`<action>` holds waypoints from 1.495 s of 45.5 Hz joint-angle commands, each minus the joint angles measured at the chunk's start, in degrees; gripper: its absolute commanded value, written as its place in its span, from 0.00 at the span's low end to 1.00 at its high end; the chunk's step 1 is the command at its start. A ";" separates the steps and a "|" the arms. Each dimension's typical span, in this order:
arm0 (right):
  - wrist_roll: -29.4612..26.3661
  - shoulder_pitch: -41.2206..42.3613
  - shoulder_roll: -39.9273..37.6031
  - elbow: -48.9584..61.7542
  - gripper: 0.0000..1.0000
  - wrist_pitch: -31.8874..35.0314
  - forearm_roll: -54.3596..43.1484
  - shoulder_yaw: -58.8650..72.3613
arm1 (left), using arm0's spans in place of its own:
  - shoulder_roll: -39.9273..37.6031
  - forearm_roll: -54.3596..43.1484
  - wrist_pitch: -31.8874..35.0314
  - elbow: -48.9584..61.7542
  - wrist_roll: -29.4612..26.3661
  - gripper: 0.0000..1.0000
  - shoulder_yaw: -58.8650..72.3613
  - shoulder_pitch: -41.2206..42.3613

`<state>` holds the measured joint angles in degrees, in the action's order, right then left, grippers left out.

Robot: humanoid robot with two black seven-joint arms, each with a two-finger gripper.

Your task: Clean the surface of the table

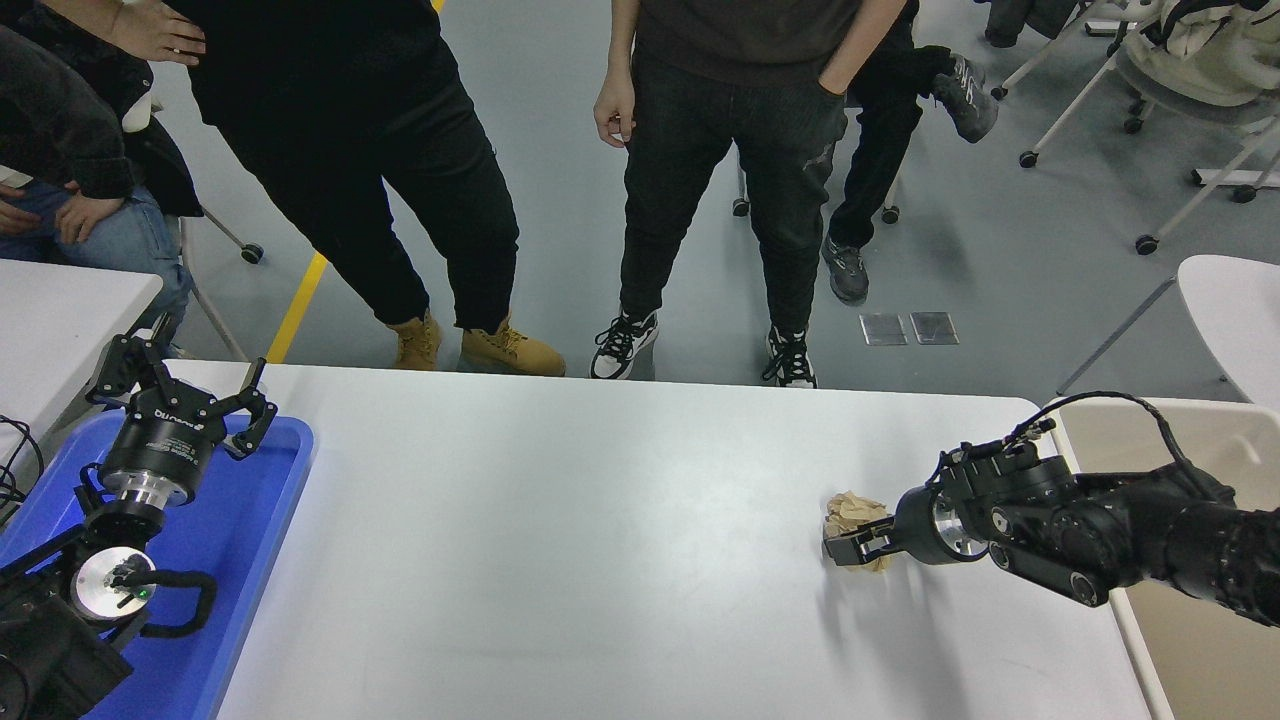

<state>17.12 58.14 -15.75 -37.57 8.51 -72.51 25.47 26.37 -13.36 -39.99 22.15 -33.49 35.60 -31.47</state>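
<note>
The wide white table surface (600,560) fills the lower part of the head view. A crumpled ball of tan paper (852,516) lies on it at the right. My right gripper (848,545) comes in from the right edge and is shut on the paper ball, low over the table. My left gripper (180,395) is parked at the lower left above the blue tray, its fingers spread open and empty.
A blue tray (250,520) sits at the table's left end. A beige bin (1200,620) stands off the right end. Two people stand at the far side, a third sits at the upper left. A small white tabletop (60,320) is at left.
</note>
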 commanded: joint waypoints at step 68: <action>7.22 3.73 -15.10 -10.95 0.00 0.19 25.66 -22.65 | 0.00 0.00 0.00 0.00 0.00 1.00 0.00 0.00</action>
<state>24.44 61.68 -28.29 -48.21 8.65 -49.25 4.54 26.37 -13.36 -39.99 22.15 -33.49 35.60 -31.47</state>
